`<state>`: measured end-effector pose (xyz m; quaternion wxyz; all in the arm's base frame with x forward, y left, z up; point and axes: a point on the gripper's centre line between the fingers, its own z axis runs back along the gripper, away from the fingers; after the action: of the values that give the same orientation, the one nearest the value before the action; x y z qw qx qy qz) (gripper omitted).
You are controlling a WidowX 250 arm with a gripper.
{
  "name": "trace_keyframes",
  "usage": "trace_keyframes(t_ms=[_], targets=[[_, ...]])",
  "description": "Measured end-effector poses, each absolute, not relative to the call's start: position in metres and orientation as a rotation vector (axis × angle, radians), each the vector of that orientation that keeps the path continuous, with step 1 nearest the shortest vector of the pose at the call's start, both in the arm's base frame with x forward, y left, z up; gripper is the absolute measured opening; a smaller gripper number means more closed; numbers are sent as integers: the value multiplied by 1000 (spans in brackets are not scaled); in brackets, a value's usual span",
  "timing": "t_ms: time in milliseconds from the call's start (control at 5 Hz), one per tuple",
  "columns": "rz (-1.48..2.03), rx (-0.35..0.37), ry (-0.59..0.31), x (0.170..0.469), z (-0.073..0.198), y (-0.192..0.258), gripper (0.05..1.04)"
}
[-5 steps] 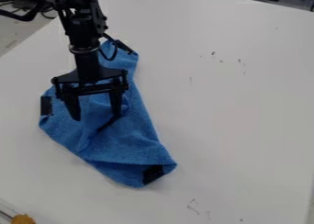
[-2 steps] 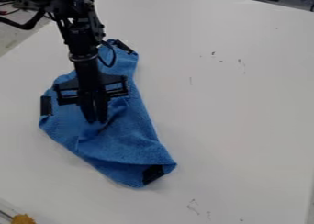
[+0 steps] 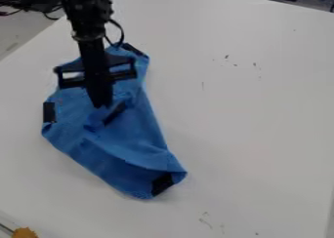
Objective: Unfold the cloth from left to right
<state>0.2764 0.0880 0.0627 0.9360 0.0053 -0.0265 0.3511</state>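
Observation:
The gripper (image 3: 102,107) hangs over the upper middle of the blue cloth, its two fingers closed together on a raised fold. The cloth (image 3: 130,147) lies crumpled and partly folded on the left half of the white table, with black patches at its left edge, top corner and bottom corner. Another dark patch shows on the fold just right of the fingertips. Part of the cloth's upper area is hidden behind the gripper.
The white table (image 3: 241,110) has small dark marks at the upper right and near the bottom. An orange-yellow object (image 3: 25,232) is at the bottom left corner. Cables lie at the upper left, beyond the table's edge.
The gripper's fingers, spread apart at first, have come together. Since then the gripper has moved up in the view, and the cloth's middle has risen with it into a fold.

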Motion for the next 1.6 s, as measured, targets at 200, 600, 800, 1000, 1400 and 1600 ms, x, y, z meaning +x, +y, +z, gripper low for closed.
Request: trace_keyframes(t_ms=[200,600,800,1000,1400,1600], targets=[[728,3,-63,291,86,78,53],[767,-160,-157,329,88,20,53],[770,-215,-117,347,77,-8,53],[754,-280,-108,367,66,-39,53],[722,-371,-83,395,47,-76,53],[739,-408,-80,403,38,-82,53]])
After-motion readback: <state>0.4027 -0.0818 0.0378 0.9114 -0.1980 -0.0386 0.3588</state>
